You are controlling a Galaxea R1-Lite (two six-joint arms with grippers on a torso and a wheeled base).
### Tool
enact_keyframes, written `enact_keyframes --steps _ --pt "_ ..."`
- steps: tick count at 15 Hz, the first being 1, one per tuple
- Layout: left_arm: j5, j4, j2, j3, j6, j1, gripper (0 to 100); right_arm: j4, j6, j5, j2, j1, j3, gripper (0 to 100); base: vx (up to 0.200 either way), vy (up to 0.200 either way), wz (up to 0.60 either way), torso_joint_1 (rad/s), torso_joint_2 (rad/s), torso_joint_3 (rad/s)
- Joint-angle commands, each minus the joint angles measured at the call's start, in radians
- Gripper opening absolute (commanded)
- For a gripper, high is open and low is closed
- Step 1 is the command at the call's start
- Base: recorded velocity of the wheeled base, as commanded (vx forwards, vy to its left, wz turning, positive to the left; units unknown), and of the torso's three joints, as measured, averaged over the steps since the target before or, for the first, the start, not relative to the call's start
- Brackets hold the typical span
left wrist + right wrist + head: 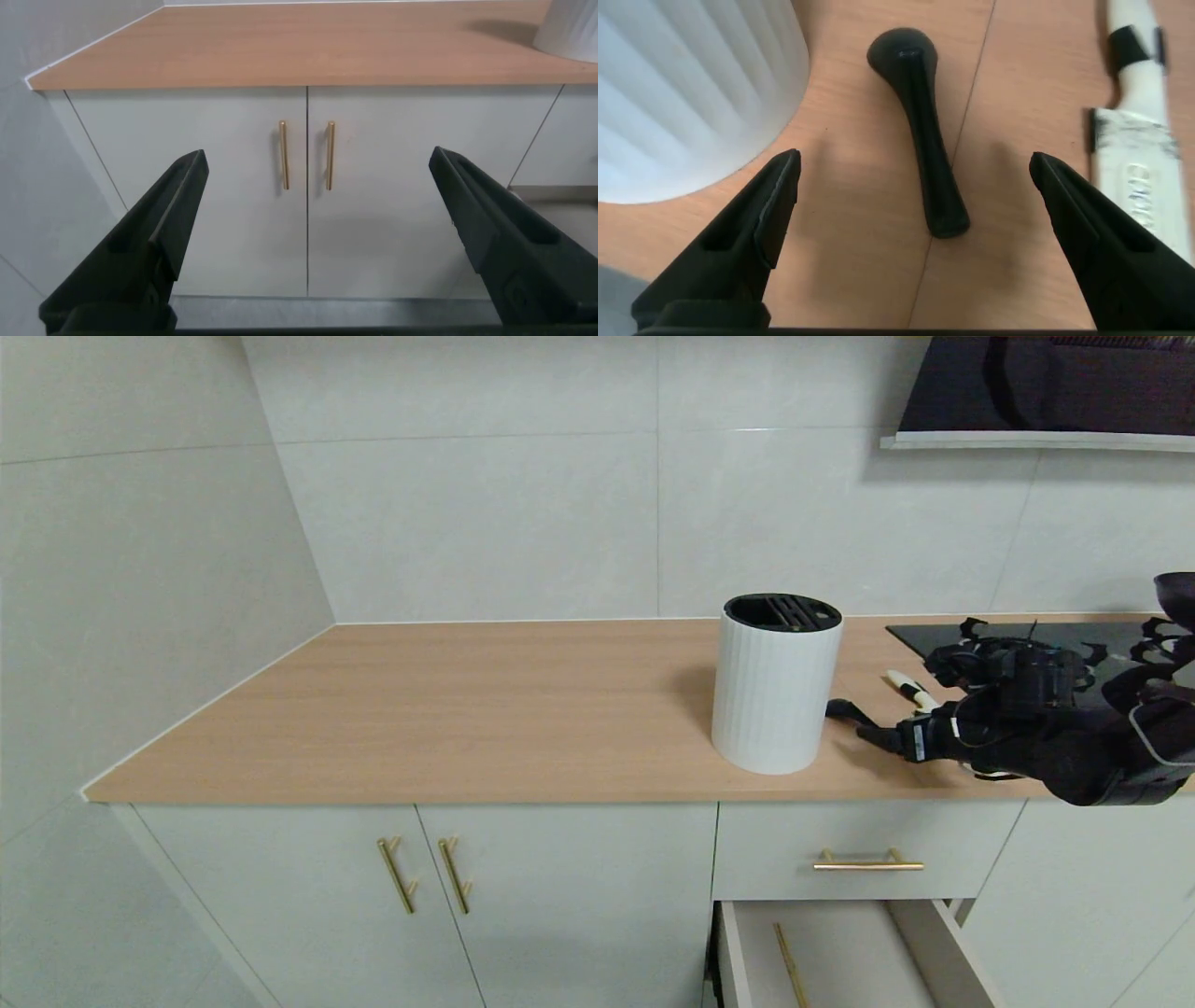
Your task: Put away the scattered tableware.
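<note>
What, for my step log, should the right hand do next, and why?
Probably lower straight down and close. The open right hand hangs above the slim black utensil with a rounded end, which lies flat on the light wooden countertop between its fingers, apart from the white ribbed cylindrical holder, so a grasp looks clear.

We've got a wood-look countertop (467, 709) against a pale tiled wall (513, 504), white cabinet doors (327, 915) with gold handles (397, 875) underneath, a shut drawer (971, 831) with an open drawer (840, 952) just below it, plus a black cooktop (1055, 637) and range hood (1046, 392) over on the right.
</note>
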Motion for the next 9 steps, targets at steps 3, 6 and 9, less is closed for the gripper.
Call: enact_keyframes --steps 3,6,9 --pt "0.001 0.0 0.0 0.0 0.001 0.0 100 -0.004 -0.001 -0.004 0.058 0.001 -0.028 100 0.0 0.0 0.0 0.0 0.0 0.0" --pt "0.001 0.0 0.0 0.0 0.0 0.0 100 -0.006 -0.001 -0.031 0.083 0.004 -0.04 100 0.0 0.0 0.0 0.0 0.0 0.0" --pt "0.001 0.0 0.0 0.0 0.0 0.0 100 -0.006 -0.001 -0.034 0.098 0.005 -0.049 100 0.0 0.0 0.0 0.0 0.0 0.0"
